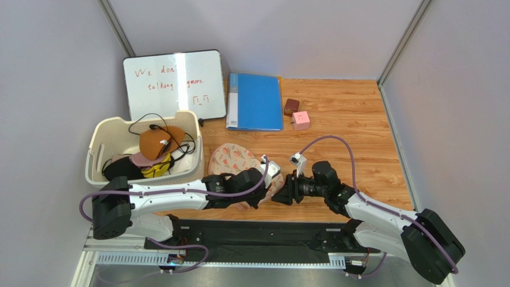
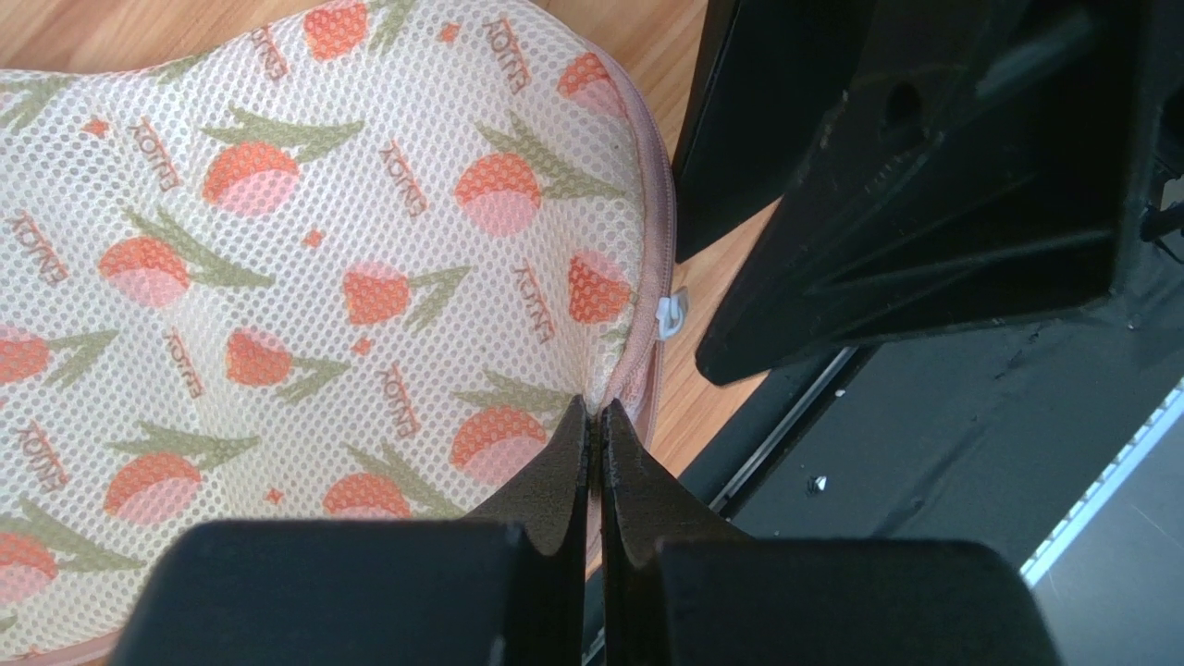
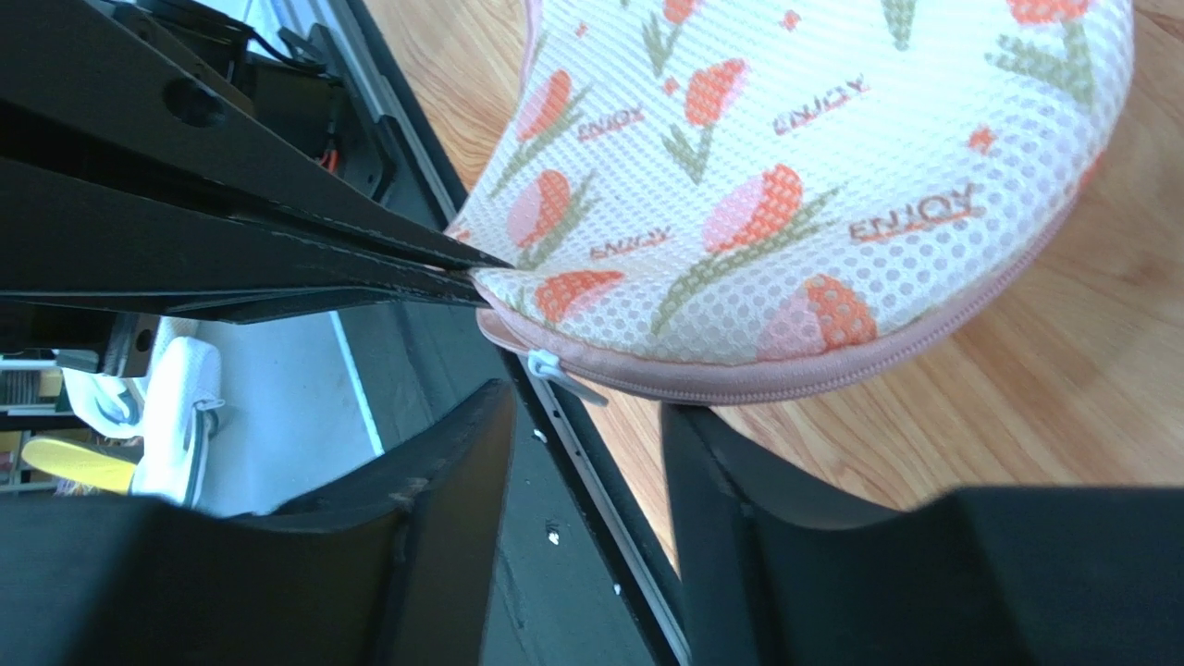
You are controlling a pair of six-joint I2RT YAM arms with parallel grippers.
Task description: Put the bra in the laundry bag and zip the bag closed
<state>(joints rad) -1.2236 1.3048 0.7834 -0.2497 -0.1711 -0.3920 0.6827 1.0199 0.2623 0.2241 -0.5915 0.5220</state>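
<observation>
The laundry bag lies shut on the wooden table to the right of the basket, its pink zip edging facing the arms. My left gripper is shut on the bag's near edge, pinching the mesh beside the zip. The white zip pull hangs just right of that pinch. My right gripper stands open right below the pull, one finger on each side of it, not touching. The orange-brown bra lies on top of other garments in the basket.
The cream basket at the left holds pink, yellow and black garments. Behind it lean a whiteboard and a blue folder. A brown box and a pink cube sit just right of the folder. The black base rail runs along the near edge.
</observation>
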